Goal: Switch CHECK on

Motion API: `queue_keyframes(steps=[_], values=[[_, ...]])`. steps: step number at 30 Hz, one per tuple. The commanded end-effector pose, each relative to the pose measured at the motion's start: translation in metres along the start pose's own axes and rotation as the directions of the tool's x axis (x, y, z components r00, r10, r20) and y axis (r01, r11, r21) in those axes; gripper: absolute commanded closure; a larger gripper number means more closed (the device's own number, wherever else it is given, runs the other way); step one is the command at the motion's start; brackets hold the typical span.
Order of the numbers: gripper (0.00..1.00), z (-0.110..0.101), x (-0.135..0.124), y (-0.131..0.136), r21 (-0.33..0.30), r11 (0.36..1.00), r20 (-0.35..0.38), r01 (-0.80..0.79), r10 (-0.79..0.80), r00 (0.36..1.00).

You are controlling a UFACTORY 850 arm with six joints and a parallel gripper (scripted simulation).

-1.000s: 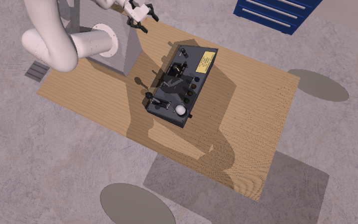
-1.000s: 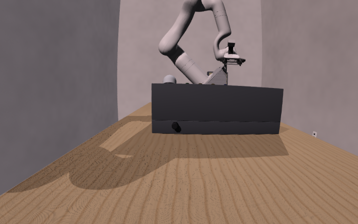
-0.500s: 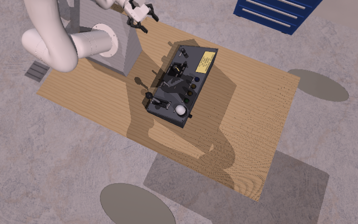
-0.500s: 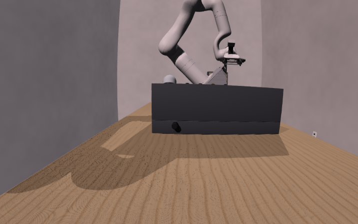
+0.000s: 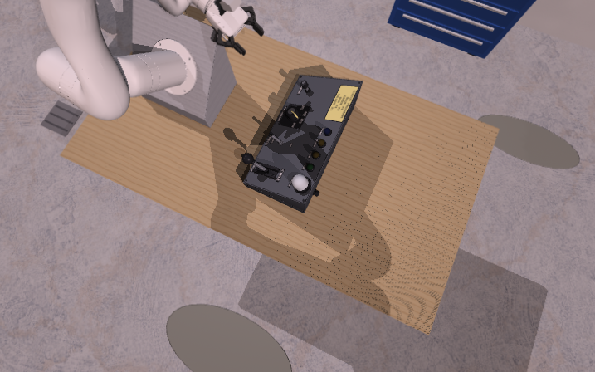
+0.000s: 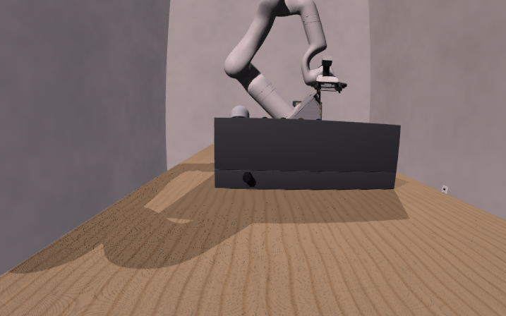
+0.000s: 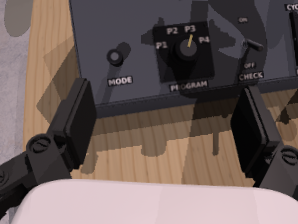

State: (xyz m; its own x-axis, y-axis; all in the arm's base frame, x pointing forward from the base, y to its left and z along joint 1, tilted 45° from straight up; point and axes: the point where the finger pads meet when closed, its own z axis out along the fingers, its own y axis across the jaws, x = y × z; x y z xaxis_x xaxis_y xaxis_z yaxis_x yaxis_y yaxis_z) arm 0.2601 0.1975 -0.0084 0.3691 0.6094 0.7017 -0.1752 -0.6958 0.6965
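The dark console (image 5: 301, 138) lies on the wooden table (image 5: 290, 184). In the wrist view the CHECK toggle (image 7: 253, 46) stands at the right of the panel above its label, next to the PROGRAM rotary selector (image 7: 188, 48) and the MODE toggle (image 7: 119, 55). I cannot tell the CHECK toggle's position in shadow. My gripper (image 5: 239, 34) is open and empty. It hovers high over the table edge, apart from the console, and also shows in the wrist view (image 7: 162, 129) and the exterior view (image 6: 329, 84).
The panel also carries a yellow label (image 5: 340, 104), a column of lamps (image 5: 318, 149), a black ball lever (image 5: 246, 158), a slider (image 5: 267, 172) and a white dome button (image 5: 299, 182). A grey robot pedestal (image 5: 188, 69) stands on the table. A blue drawer cabinet (image 5: 456, 21) stands beyond it.
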Motion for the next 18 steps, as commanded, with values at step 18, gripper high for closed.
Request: queue_keyframes(steps=[18], values=[[0.00, 0.081, 0.020, 0.067, -0.016, 1.000, 0.054, -0.006, 0.007, 0.999]])
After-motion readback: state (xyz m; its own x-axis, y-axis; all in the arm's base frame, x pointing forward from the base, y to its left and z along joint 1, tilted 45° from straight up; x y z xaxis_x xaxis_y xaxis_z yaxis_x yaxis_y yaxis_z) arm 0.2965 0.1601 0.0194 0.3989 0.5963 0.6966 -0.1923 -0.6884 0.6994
